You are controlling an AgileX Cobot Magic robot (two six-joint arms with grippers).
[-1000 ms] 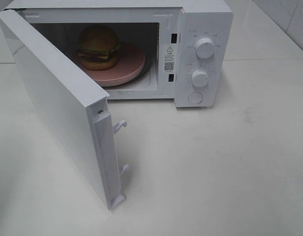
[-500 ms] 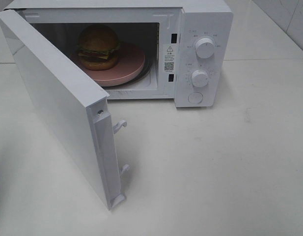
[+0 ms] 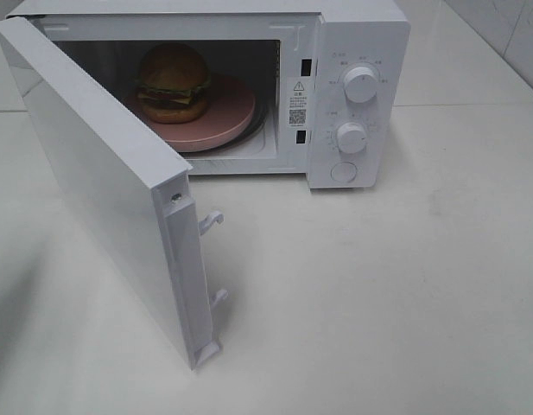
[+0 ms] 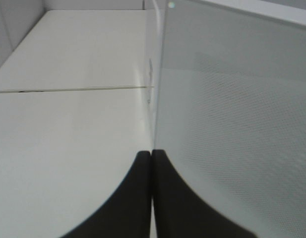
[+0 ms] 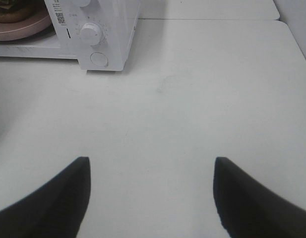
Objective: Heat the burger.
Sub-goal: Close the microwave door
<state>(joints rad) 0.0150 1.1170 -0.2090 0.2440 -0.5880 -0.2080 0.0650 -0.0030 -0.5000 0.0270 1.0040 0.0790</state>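
Exterior high view: the burger (image 3: 173, 82) is sitting on the pink plate (image 3: 236, 112) inside the microwave (image 3: 361, 35), so loading appears done. The door (image 3: 102, 181) is standing open; closing and starting are remaining. Left tool (image 4: 152, 152) is sitting pressed together beside the door; right tool (image 5: 152, 159) is hanging spread, empty.

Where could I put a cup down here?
The table is bare right of the open door and in front of the microwave, and also along the microwave's right side. The cavity is crowded: the burger sits on the pink plate there.
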